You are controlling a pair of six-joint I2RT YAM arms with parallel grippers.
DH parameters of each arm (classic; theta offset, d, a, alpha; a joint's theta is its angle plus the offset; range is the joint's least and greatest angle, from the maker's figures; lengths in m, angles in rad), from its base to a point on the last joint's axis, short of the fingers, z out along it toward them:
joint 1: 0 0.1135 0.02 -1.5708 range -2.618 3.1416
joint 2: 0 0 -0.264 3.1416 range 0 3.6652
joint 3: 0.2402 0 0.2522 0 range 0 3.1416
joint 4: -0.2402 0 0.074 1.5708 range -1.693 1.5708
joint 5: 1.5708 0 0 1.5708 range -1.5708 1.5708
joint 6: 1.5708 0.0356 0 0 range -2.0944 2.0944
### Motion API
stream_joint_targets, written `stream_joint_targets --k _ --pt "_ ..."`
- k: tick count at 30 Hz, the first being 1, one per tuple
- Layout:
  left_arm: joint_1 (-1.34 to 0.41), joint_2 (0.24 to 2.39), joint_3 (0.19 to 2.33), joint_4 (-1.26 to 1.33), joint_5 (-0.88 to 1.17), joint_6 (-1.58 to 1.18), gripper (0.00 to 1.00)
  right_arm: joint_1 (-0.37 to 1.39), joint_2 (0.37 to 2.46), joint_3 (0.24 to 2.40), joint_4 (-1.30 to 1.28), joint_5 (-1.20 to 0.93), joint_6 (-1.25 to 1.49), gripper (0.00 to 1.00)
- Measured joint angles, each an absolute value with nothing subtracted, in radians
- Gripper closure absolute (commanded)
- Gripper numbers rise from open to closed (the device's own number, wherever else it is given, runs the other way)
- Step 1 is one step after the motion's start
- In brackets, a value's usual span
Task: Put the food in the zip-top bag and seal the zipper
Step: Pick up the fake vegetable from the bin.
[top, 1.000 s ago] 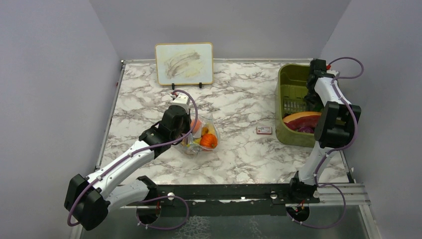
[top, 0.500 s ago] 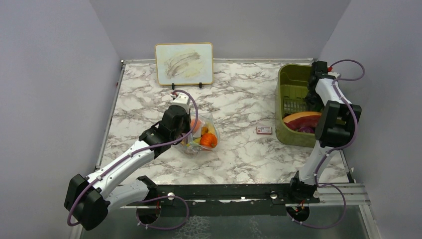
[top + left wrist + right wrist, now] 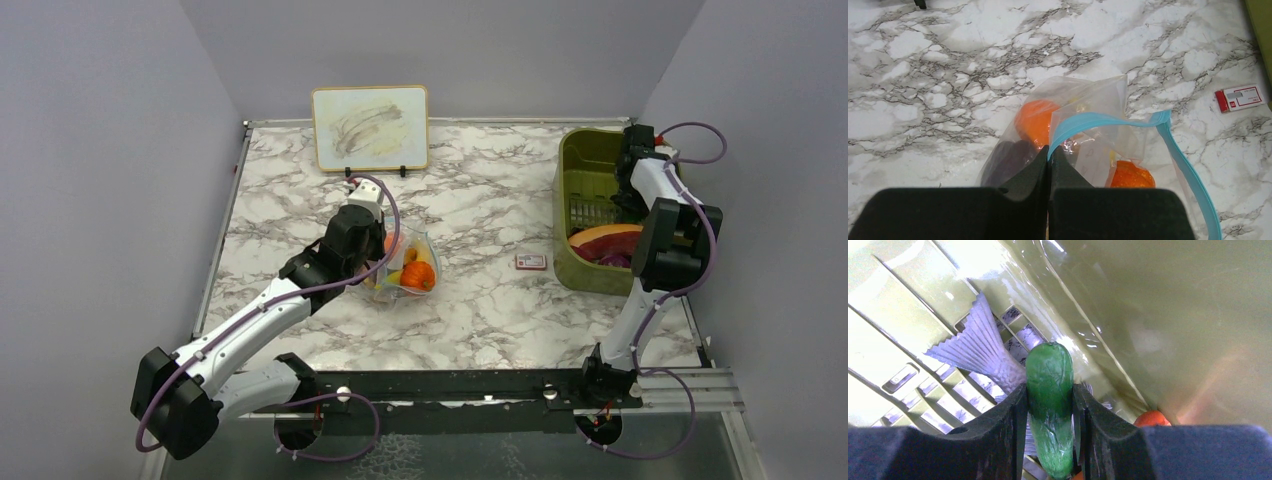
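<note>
The clear zip-top bag [image 3: 408,268] lies left of the table's middle, holding an orange piece [image 3: 1035,117], another orange piece [image 3: 1130,175] and a dark purple piece [image 3: 1008,160]. My left gripper [image 3: 1049,150] is shut on the left end of its light-blue zipper [image 3: 1098,118], and the mouth gapes to the right. My right gripper [image 3: 1050,390] reaches down into the olive-green bin [image 3: 570,170] and is shut on a green piece [image 3: 1050,365] that stands between its fingers. In the top view the right gripper [image 3: 625,195] is mostly hidden by its own arm.
Under the green piece in the bin lie a grey fish-tail toy [image 3: 980,345] and an orange-red piece [image 3: 1150,418]. A red-and-white card [image 3: 531,261] lies on the marble between bag and bin. A framed board [image 3: 370,126] stands at the back edge.
The right gripper's jaws have closed on the green piece in the bin. The left arm has drawn the bag's edge slightly toward the back.
</note>
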State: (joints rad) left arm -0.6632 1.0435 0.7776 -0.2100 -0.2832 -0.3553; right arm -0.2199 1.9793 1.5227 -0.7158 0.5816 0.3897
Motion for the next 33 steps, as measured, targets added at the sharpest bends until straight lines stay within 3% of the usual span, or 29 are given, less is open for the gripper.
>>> stream_joint_targets --k 5,19,33 --pt "-0.663 1.049 0.778 -0.210 -0.283 -0.356 1.00 -0.220 1.956 1.511 -0.704 0.582 0.352 0.76" --pt "-0.663 1.044 0.779 -0.210 -0.277 -0.373 1.00 -0.220 1.792 1.495 -0.659 0.569 0.275 0.80" --pt "-0.663 1.037 0.894 -0.302 -0.163 -0.433 1.00 -0.195 1.518 1.355 -0.313 0.484 0.156 0.83"
